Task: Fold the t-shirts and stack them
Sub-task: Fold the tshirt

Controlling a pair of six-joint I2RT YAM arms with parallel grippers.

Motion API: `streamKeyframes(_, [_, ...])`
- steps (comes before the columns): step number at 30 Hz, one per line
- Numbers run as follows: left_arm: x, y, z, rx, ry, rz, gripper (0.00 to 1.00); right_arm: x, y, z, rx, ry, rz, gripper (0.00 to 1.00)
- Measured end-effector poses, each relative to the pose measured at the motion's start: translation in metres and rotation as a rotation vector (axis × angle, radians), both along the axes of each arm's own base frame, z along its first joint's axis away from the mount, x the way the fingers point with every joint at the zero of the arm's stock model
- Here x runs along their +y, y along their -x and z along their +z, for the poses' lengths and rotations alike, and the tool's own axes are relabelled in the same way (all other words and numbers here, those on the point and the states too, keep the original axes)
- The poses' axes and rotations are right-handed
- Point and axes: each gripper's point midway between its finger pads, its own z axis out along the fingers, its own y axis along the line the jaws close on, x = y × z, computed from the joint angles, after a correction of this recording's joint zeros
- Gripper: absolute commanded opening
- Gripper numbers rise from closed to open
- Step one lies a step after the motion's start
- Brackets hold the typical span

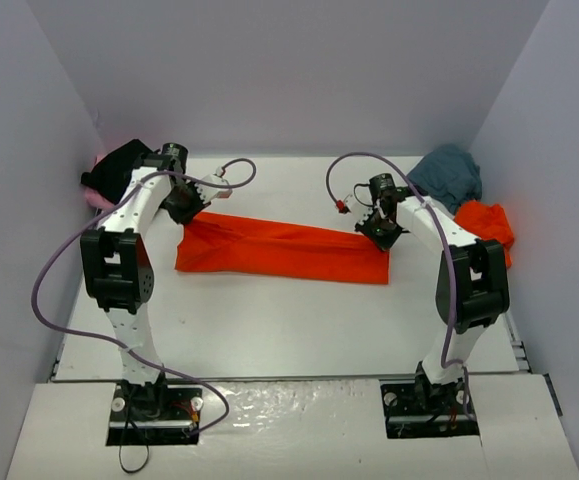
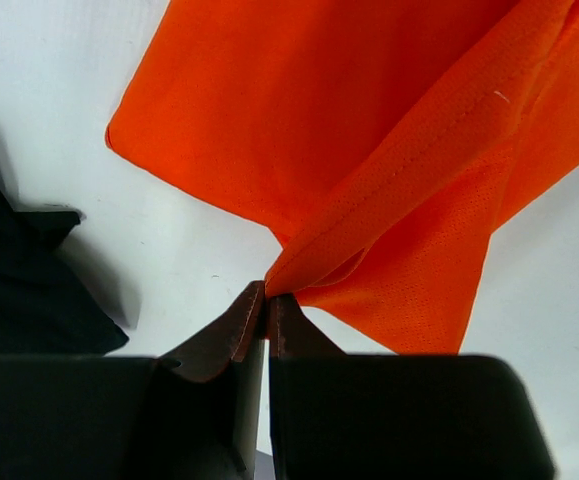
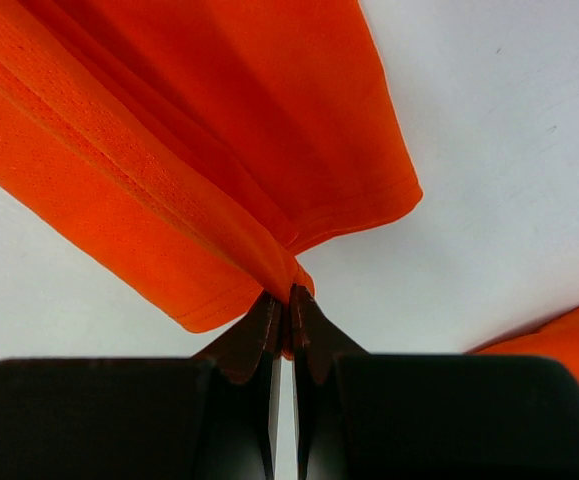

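Top external view: orange t-shirt (image 1: 281, 250) lying stretched as long band between both grippers, resting on table (image 1: 269, 320). Cloth looking soft, light, limp; probably draping and slipping unless pinched at hemmed edges. Left gripper (image 2: 267, 300) clamping bunched hem at its fingertips. Right gripper (image 3: 287, 300) pinching opposite hem likewise, jaws together.

White table (image 1: 269, 320), lilac walls (image 1: 299, 70) (plain)
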Motion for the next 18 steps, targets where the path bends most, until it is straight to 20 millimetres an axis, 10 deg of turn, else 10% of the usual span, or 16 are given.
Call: streamKeyframes(18, [-0.007, -0.057, 0.079, -0.209, 0.035, -0.015, 0.00, 0.008, -0.007, 0.015, -0.056, -0.052, -0.015, 0.00])
